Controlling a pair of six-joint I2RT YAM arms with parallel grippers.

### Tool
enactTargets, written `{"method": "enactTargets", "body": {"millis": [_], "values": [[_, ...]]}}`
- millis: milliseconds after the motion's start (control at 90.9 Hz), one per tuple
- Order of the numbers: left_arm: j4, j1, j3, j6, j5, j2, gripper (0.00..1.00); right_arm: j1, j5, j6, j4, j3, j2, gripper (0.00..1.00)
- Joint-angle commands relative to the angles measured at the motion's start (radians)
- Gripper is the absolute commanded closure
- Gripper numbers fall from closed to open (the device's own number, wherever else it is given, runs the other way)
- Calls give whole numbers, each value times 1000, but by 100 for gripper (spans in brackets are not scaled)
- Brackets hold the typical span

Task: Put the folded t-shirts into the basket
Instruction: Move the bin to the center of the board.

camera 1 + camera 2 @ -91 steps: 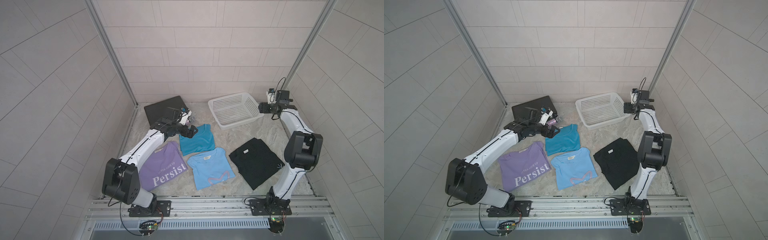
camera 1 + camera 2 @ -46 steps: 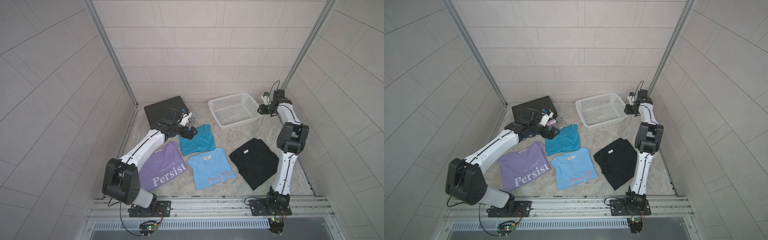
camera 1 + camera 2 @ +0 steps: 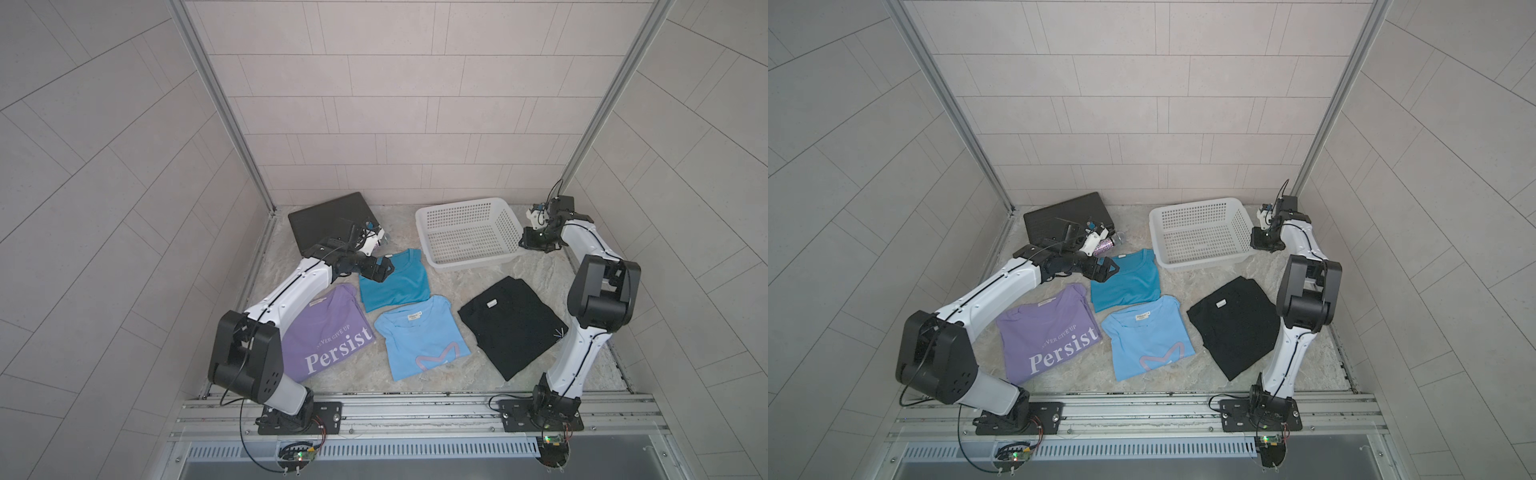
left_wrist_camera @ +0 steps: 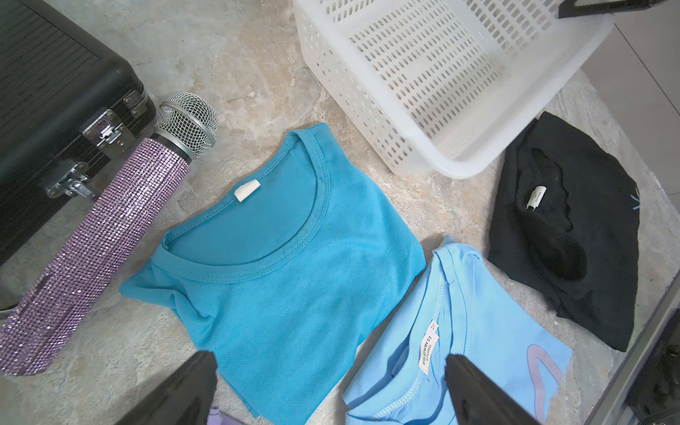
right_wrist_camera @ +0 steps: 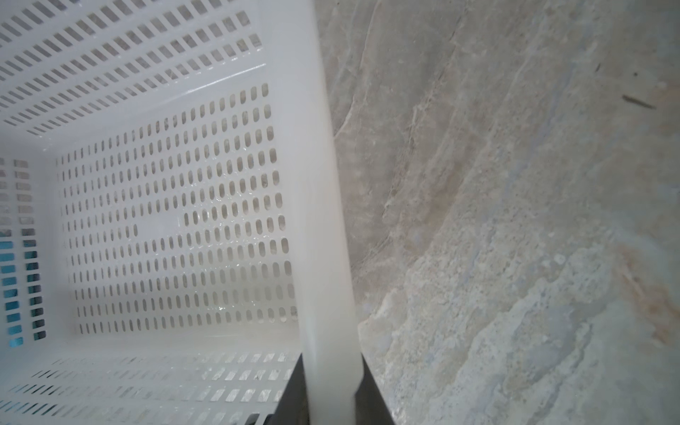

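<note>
So all four shirts were lying flat on the marbled stone-look tabletop (image 3: 540,274), none in the basket (image 3: 461,204) yet, which sat empty at the back toward the right arm's side. The right gripper (image 3: 527,243) was pinching the basket's rim; in the right wrist view you could see that smooth white lip sandwiched between its dark fingers (image 5: 371,399). My guess is it was steadying or dragging the thing. It looked like light, slightly flexy plastic with slotted walls, so the flared rim was the obvious handle. The left gripper (image 3: 376,270) was spread wide, hovering at the near-collar corner of the teal tee (image 3: 395,286) and holding nothing. That teal one was a fine mesh knit and looked floppy and featherlight. I'd grab a folded edge through all the layers, or it'd probably unfold on the way up. The light blue tee (image 3: 419,336) sat just in front of it, edges about touching, and the smoother cotton had a pale looped print. The lilac tee (image 3: 328,332) with "Persist" lay partly under the left arm. The black tee (image 3: 513,328) sat apart, near the right arm, with a rumpled collar. Also kicking around were a ribbed black briefcase (image 3: 328,220) with metal latches and a rhinestone microphone (image 4: 110,239) beside it.
</note>
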Motion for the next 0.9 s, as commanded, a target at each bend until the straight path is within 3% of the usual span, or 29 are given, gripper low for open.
{"method": "enactTargets", "body": {"millis": [0,231,539,715,891], "values": [[-29,-5,18,17,-4,-9,2,12,30,43,50,-70,-70,82],[-41,-4,17,21,-87,0,2,53,63,110,88,-210,-145,83],[-85,12,-63,-29,-216,16,4,83,43,83,90,-197,-96,83],[-119,46,-71,-86,-208,48,5,92,38,66,77,-176,-82,82],[-110,49,-60,-116,-220,105,10,84,69,49,49,-127,-65,71]]}}
